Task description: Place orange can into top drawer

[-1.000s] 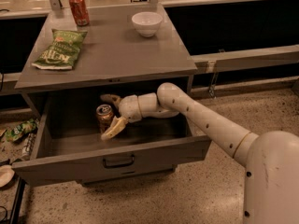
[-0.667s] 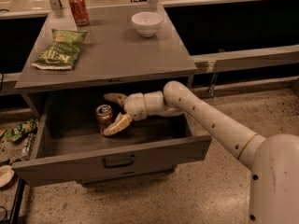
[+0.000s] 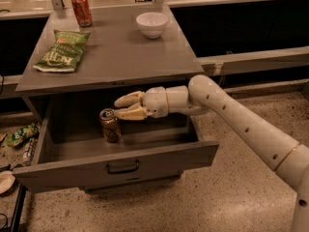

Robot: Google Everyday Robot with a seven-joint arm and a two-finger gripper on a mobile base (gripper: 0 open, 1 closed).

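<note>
While my gripper [image 3: 127, 106] hangs in the open top drawer [image 3: 120, 166], fingers spread, empty | orange can [image 3: 110, 125] upright at its 8 o'clock | cabinet top [image 3: 120, 57] close at 12

Text check: nothing legible.
Chip bag [image 3: 62, 50] had white lettering, unreadable; orange can [image 3: 110, 125] label was illegible too; gripper [image 3: 126, 106] hung over drawer [image 3: 120, 166], spread apart.

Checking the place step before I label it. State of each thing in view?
drawer: pulled open.
orange can: upright inside the drawer, not gripped.
end effector: open, over the drawer, beside the orange can's top.
red can: upright on the countertop.
bowl: upright on the countertop.
chip bag: lying flat on the countertop.
</note>
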